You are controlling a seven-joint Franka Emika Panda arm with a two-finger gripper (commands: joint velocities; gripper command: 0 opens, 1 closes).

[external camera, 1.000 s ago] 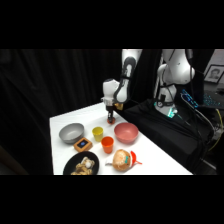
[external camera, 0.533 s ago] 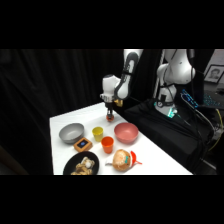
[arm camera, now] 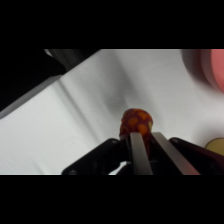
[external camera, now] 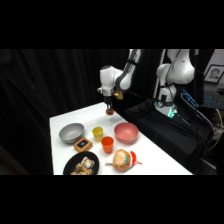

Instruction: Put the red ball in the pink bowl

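Observation:
The red ball (external camera: 109, 112) hangs above the far part of the white table (external camera: 62, 121), pinched in my gripper (external camera: 109, 109). In the wrist view the ball (arm camera: 136, 120) shows red with orange spots, held between the two fingers (arm camera: 141, 150), which are shut on it. The pink bowl (external camera: 126, 132) stands on the table in front of and to the right of the gripper, apart from the ball. Its pink rim (arm camera: 209, 67) shows at the upper right corner of the wrist view.
A grey bowl (external camera: 71, 132), a yellow cup (external camera: 98, 132), an orange cup (external camera: 107, 144) and a small block with a blue top (external camera: 83, 144) stand left of the pink bowl. Nearer lie a black plate (external camera: 71, 166) with food and a round tan item (external camera: 121, 159).
The gripper with the ball has drifted slightly to the left and well upward. The things on the table have not moved.

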